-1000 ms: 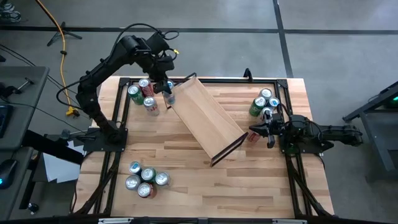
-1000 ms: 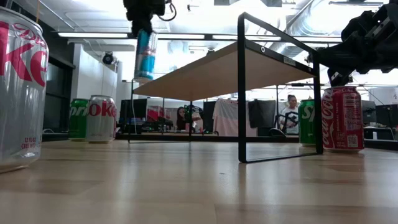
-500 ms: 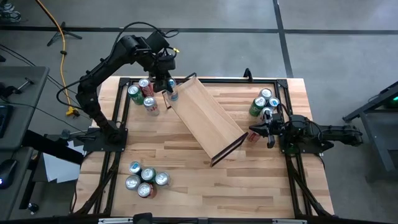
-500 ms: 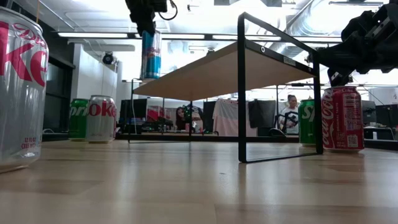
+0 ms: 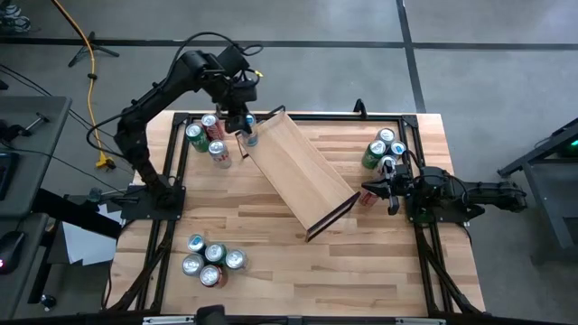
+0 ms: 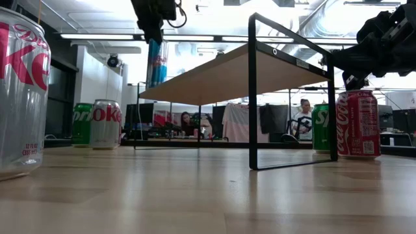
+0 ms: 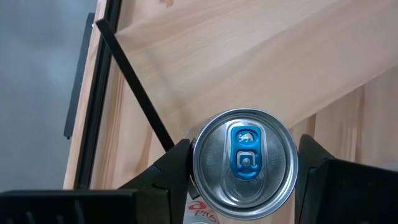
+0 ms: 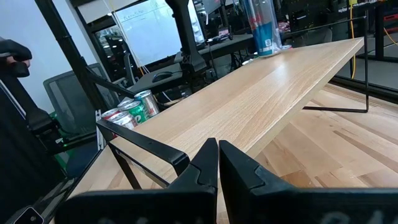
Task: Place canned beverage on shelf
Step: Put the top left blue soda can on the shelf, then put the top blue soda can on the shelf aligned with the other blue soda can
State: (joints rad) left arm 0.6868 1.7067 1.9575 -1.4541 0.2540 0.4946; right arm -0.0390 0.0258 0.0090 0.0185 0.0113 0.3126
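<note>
The shelf [image 5: 298,171], a pale-wood plank on a thin black frame, stands slantwise in the middle of the table; it also shows in the low view [image 6: 227,75]. My left gripper [image 5: 246,126] is shut on a slim blue-and-silver can [image 6: 156,62] at the shelf's far left corner. The can's silver top with its blue tab shows in the left wrist view [image 7: 244,163]. Whether the can's bottom touches the plank cannot be told. My right gripper [image 5: 377,190] is shut and empty, low by the shelf's right end. My left gripper pinches the can's round side just below its rim [image 7: 198,163] between its two fingers [image 7: 311,158], one on each side. The fingers come from above, pointing down. The can is upright below them, over the plank's far left corner [image 8: 273,53].
Three clusters of cans stand on the table: far left [image 5: 206,137], near left [image 5: 209,257] and far right [image 5: 386,149]. A red can [image 6: 357,123] stands by the shelf's right leg. A silver can [image 6: 19,91] is close to the low camera.
My left gripper has gone a little toward the table's right edge with the can, over the shelf's far left corner. The can, slightly tilted a second ago, now stands upright.
</note>
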